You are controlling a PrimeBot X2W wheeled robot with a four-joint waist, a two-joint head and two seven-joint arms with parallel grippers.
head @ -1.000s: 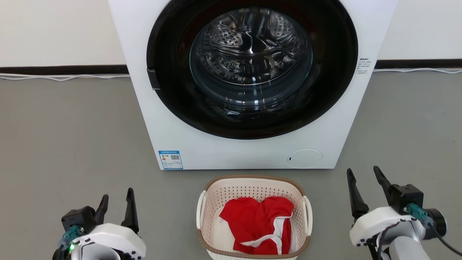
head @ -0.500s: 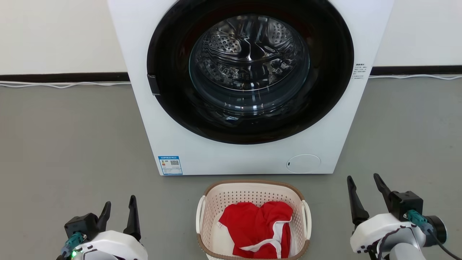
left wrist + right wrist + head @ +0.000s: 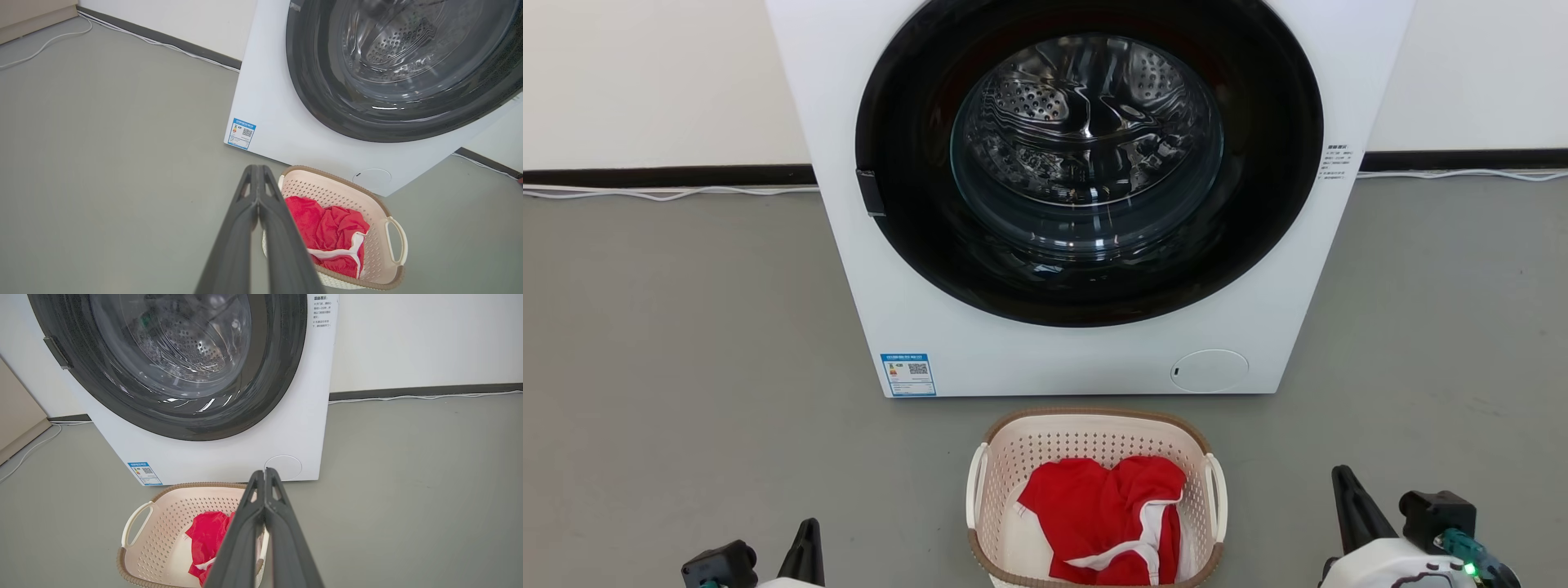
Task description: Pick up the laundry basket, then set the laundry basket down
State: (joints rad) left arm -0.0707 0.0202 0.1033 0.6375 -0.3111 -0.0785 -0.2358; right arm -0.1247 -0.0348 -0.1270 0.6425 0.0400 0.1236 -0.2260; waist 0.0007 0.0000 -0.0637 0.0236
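Note:
The laundry basket (image 3: 1094, 418) stands on the grey floor just in front of the washing machine, cream and perforated, with a brown rim and a white loop handle on each side. A red garment with white trim (image 3: 1107, 506) lies inside it. My left gripper (image 3: 806, 535) is low at the basket's left, shut and holding nothing. My right gripper (image 3: 1342, 483) is low at its right, also shut and holding nothing. In the left wrist view the shut left gripper (image 3: 256, 168) points past the laundry basket (image 3: 327, 191). In the right wrist view the shut right gripper (image 3: 264, 472) overlaps the laundry basket (image 3: 171, 514).
A white washing machine (image 3: 1086, 359) with a large round dark door stands right behind the basket, against the wall. A white cable (image 3: 670, 194) runs along the dark baseboard. Grey floor lies open to both sides of the machine and basket.
Both grippers have gone from open to shut and have dropped lower in the head view. The basket has not moved; the head camera tilted slightly earlier.

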